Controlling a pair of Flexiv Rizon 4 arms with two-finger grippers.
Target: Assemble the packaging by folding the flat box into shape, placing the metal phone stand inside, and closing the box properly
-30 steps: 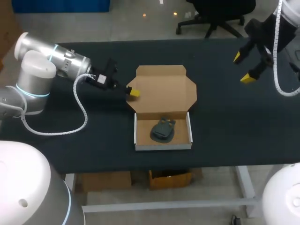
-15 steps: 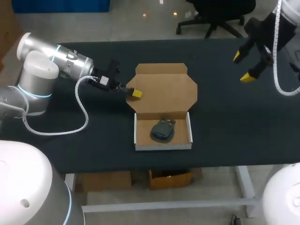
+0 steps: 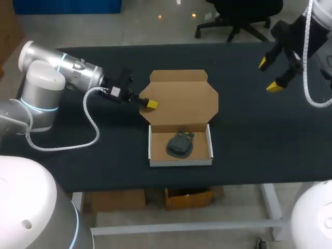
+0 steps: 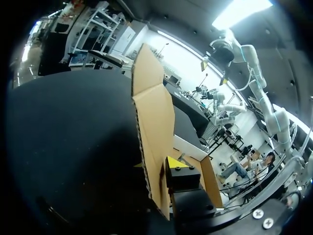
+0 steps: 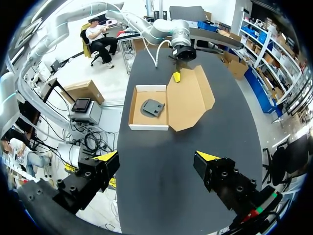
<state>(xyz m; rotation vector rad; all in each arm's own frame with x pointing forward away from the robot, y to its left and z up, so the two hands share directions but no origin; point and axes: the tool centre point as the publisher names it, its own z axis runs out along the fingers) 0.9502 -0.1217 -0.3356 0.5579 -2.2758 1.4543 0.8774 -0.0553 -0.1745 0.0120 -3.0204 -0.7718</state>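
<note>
- Head view, nearest item: box tray (image 3: pixel 180 162), rectangular, white outer walls, brown card inside, at the table's near middle. The metal phone stand (image 3: pixel 180 143), dark grey and rounded, lies flat within it.
- Lid (image 3: pixel 181 98): plain brown card with clipped corners and a far tuck flap, hinged at the tray's far wall, open.
- Left gripper (image 3: pixel 148 102): fingers narrow, pinching the lid's left edge. Risk: thin card may crease or slip from so slight a hold. A sideways pull could drag the light, unbraced tray.
- Right gripper (image 3: pixel 274 75): fingers spread wide, empty, raised over the far right corner, well apart from the box.
</note>
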